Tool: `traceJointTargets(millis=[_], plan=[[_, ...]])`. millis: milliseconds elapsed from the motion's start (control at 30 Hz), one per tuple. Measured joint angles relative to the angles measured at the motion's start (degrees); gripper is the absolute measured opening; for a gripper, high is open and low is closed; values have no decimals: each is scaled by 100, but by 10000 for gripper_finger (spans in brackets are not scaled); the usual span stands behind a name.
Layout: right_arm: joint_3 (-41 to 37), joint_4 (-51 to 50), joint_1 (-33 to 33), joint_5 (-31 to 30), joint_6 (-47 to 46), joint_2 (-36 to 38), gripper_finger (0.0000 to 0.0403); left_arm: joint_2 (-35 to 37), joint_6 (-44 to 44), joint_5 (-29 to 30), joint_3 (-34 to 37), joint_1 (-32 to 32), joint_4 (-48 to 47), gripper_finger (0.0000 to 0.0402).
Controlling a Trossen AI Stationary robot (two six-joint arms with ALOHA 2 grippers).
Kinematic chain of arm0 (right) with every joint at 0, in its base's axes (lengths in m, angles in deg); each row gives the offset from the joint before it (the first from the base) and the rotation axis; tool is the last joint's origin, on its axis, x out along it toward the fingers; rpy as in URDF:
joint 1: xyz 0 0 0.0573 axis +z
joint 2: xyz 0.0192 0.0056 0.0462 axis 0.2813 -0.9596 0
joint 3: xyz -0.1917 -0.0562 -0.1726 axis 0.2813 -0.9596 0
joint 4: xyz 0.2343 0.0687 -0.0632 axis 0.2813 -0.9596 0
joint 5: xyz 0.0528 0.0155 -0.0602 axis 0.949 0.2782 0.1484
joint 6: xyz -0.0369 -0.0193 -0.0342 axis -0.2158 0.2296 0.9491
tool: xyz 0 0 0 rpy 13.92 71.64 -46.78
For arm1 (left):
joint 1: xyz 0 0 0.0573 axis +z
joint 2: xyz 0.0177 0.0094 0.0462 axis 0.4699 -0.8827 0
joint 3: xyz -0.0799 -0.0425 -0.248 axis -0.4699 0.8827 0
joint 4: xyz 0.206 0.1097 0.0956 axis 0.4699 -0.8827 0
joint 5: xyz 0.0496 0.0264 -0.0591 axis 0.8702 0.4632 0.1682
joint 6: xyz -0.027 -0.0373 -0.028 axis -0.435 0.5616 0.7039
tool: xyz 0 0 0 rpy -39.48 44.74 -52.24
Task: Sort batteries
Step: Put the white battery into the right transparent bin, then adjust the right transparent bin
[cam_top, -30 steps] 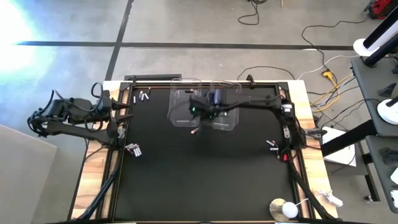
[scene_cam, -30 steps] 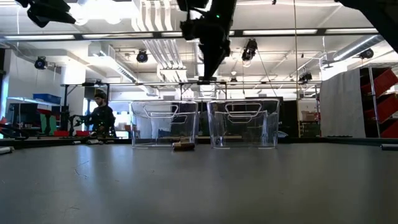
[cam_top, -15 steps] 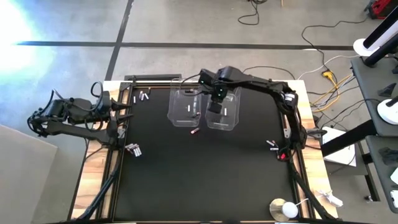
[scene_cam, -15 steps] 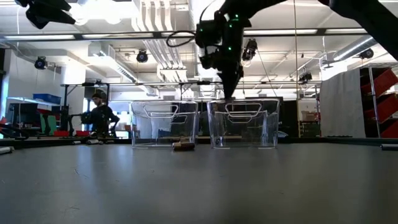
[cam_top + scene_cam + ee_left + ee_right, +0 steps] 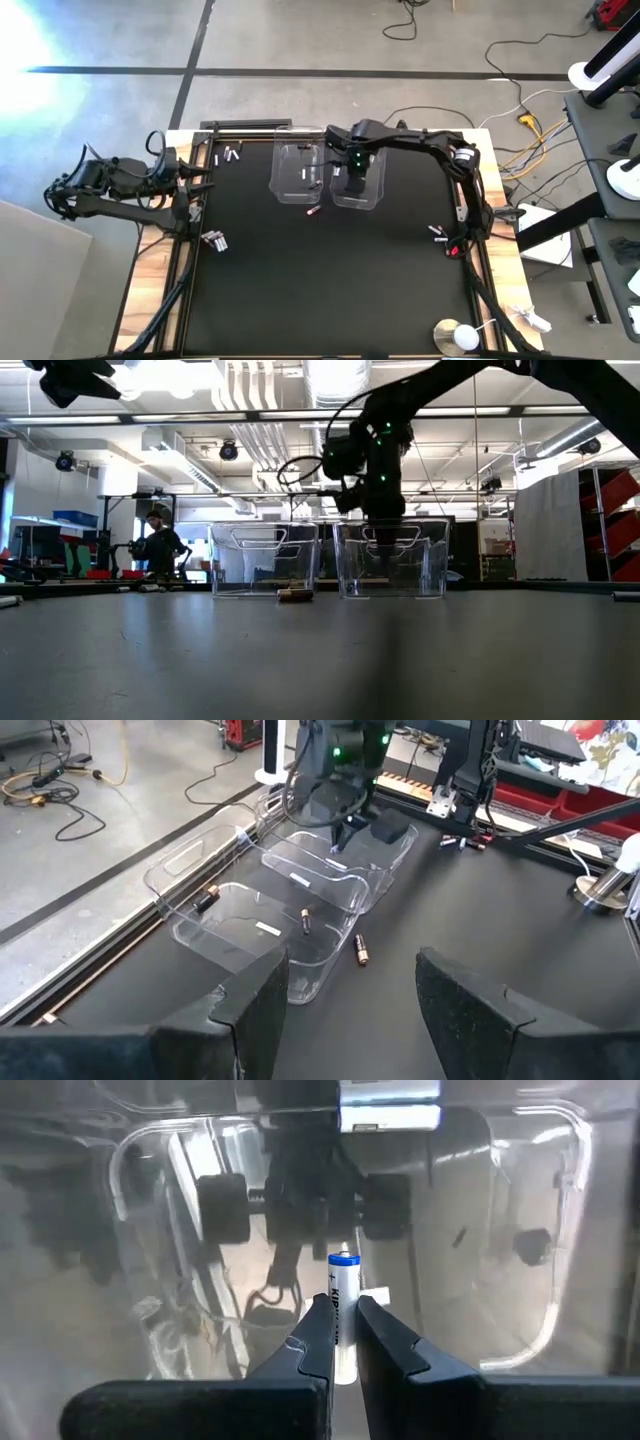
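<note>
My right gripper [image 5: 352,172] reaches down into the right clear tub [image 5: 372,197], shut on a white battery with a blue end [image 5: 343,1280]. In the low view the right gripper [image 5: 385,550] stands inside the right tub's walls [image 5: 425,560]. The left tub [image 5: 240,935] holds two dark batteries [image 5: 306,920] on its floor. One dark battery [image 5: 313,211] lies on the mat in front of the tubs. Loose batteries lie in small groups near the far left [image 5: 232,155], at the left [image 5: 215,240] and at the right [image 5: 438,234]. My left gripper [image 5: 352,970] waits open at the table's left edge. My right gripper pinches the white battery by its upper half between the two fingers [image 5: 318,1342]. The fingers come from above, pointing down, and lie along the battery. Its blue end [image 5: 343,1262] sticks out past the fingertips. The battery is lifted clear above the tub's floor.
The two clear tubs [image 5: 295,180] stand side by side at the far middle of the black mat [image 5: 330,290]. A round silver and white object [image 5: 455,335] sits at the near right corner. A person [image 5: 160,550] stands in the room behind the table.
My right gripper has carried the battery toward the table's right, from above the gap between the tubs to above the right tub, and has come down into that tub. It has stayed shut on the battery.
</note>
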State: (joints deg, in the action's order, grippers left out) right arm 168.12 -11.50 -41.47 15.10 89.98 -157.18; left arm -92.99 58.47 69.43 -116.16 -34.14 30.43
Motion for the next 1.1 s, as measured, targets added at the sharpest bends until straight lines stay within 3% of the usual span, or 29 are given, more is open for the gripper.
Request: traceJointTargets(millis=[467, 833, 900, 1000, 1100], plan=[[-820, 543, -165, -16, 323, -2, 25, 0, 228, 199, 2, 0, 2, 198], [-824, 502, -165, -19, 135, 5, 116, 0, 476, 273, 2, 0, 4, 198], [-724, 107, -150, 54, -35, 84, 133, 0, 550, 270, 2, 0, 4, 198], [-526, -585, -62, 465, -214, 458, 148, 2, 734, 262, 2, 0, 4, 198], [-537, -653, 100, 614, -264, 947, 151, 2, 743, 265, 20, 0, 5, 198]])
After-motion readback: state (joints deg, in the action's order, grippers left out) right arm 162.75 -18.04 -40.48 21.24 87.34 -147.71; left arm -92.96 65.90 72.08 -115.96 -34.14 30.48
